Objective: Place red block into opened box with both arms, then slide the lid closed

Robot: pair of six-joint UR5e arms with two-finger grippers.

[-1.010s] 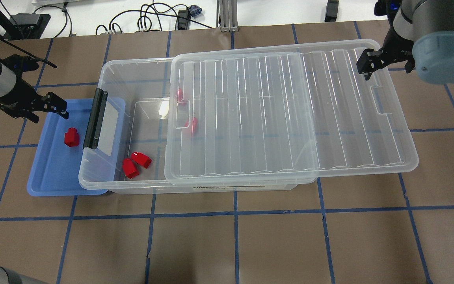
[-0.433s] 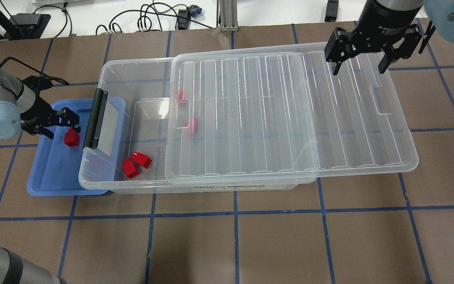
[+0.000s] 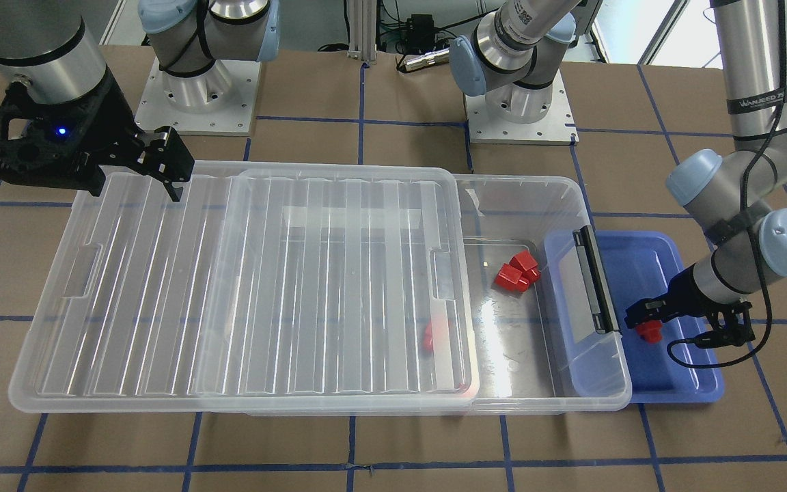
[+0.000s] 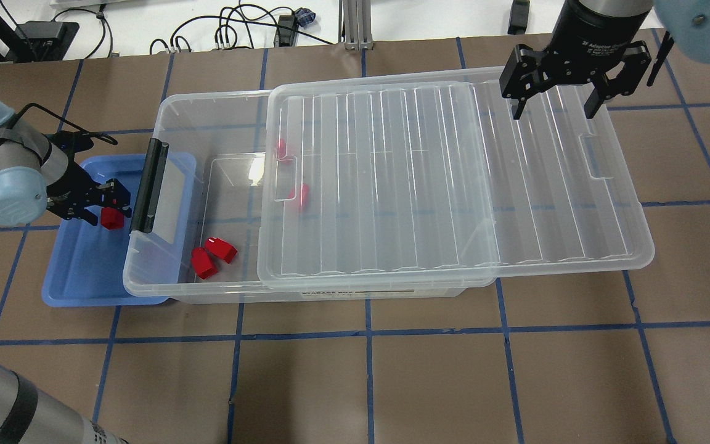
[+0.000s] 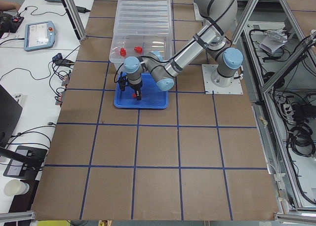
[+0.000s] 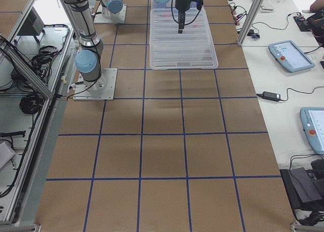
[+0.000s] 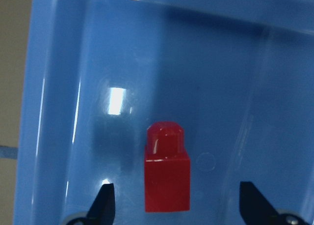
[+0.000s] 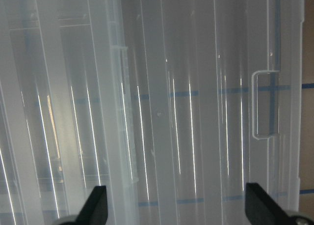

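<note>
left gripper (image 7: 176, 205) is spread wide with nothing in it; in the wrist view the two black fingertips (image 7: 104, 201) sit either side of the red block (image 7: 167, 178) with clear blue gaps on both sides, so no contact that I can see; block lies flat on the floor of the blue tray (image 4: 84, 271), stub end pointing away from the gripper, just beside the box's black bar (image 4: 148, 185); how low the jaws hang over the tray floor I can't tell; right gripper (image 4: 553, 111) is also wide open and empty, pointing down over the lid (image 4: 453, 185) near the back corner of the end that overhangs the box (image 4: 207, 98) on the robot's right; its wrist cam shows only ribs and one of the rectangular tabs (image 8: 265, 104) between the tips, and whether the tips touch the plastic I honestly can't say; lid sits slid partway along, covering most of the box and leaving the black-bar end uncovered; that uncovered end overlaps the edge of the tray; two more red blocks (image 4: 213, 256) lie touching in the uncovered part, and two others (image 4: 301, 194) show through the lid's edge; everything's on the brown table (image 4: 392, 370) with the blue tape grid
</note>
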